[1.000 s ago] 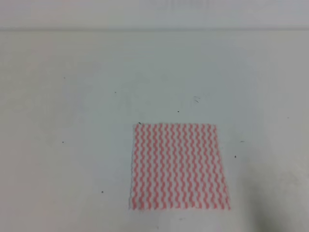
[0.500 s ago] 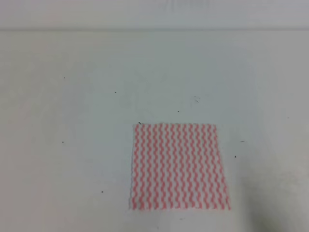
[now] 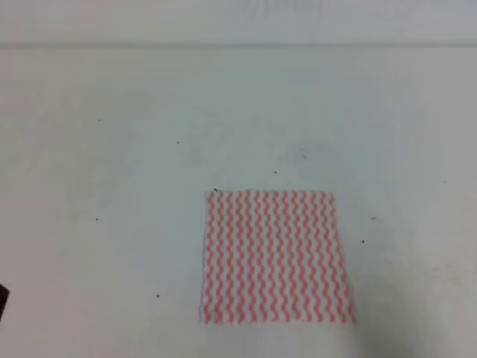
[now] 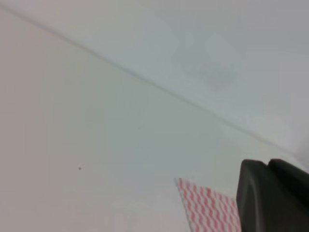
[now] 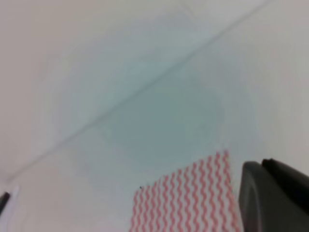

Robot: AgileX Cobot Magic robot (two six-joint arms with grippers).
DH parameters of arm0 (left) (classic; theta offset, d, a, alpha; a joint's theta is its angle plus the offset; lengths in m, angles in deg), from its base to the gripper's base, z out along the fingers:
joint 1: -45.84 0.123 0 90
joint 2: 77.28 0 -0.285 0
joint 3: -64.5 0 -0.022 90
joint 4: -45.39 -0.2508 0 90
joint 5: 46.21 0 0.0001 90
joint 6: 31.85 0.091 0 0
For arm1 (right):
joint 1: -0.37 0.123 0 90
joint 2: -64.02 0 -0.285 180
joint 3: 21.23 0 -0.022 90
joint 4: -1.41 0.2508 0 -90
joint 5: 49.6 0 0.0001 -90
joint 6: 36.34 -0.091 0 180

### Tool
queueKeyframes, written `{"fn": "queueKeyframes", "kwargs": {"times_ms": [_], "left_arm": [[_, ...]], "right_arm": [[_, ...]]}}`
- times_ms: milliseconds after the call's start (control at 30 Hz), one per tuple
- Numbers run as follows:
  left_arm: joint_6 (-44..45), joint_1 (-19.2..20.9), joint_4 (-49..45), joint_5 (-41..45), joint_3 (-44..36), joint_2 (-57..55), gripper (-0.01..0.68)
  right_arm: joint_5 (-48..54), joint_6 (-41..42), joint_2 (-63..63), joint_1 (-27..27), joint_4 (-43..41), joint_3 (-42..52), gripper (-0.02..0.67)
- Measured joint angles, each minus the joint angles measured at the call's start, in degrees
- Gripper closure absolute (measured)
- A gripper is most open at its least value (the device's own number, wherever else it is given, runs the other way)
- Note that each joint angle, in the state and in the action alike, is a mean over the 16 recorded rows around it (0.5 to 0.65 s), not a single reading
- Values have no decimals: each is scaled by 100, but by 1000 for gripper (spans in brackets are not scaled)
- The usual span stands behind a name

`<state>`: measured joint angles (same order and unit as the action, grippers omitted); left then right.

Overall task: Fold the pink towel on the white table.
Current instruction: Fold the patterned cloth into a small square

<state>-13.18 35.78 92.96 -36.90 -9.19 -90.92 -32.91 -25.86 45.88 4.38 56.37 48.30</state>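
Observation:
The pink towel (image 3: 276,257) lies flat and spread out as a near square on the white table (image 3: 112,186), right of centre and near the front edge. In the high view, a small dark tip (image 3: 2,300) pokes in at the left edge, far from the towel. The left wrist view shows two dark fingers close together at the lower right, with a towel corner (image 4: 207,208) beside them. In the right wrist view two dark fingers sit just right of the towel (image 5: 188,198). Both views show both fingers close together, so the grippers look shut.
The table's far edge (image 3: 238,46) runs across the top of the high view, with a pale wall behind. A few tiny dark specks (image 3: 275,172) dot the tabletop. A small dark and white object (image 5: 5,199) shows at the lower left of the right wrist view.
A dark tip has come into the high view at the left edge. The faint shadow at the lower right has faded. The towel has not moved.

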Motion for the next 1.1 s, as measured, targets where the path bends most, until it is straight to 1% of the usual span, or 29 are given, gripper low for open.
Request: {"fn": "queueKeyframes", "kwargs": {"times_ms": [333, 500, 600, 700, 833, 967, 1100], "left_arm": [[198, -4, -402, 1419, 1257, -1805, 676], [516, -3, -547, 1960, 1882, -2766, 676], [799, -23, -510, 2123, 2142, -3292, 676], [1153, -100, -370, 2100, 2315, -3792, 676], [1585, -322, -127, 1894, 2466, -4419, 676], [1916, -674, 103, 1599, 2585, -4962, 676], [2161, -1087, 288, 1267, 2712, -5402, 677]], "right_arm": [[1547, 49, -1751, -1, -661, -1195, 667], [2158, 110, -2238, -1, -834, -1578, 667], [2344, 140, -2392, 0, -849, -1700, 667], [2435, 200, -2535, 1, -802, -1769, 667], [2480, 336, -2763, 20, -644, -1821, 667], [2464, 464, -3051, 137, -438, -1882, 667], [2344, 566, -3374, 421, -237, -1965, 667]]}}
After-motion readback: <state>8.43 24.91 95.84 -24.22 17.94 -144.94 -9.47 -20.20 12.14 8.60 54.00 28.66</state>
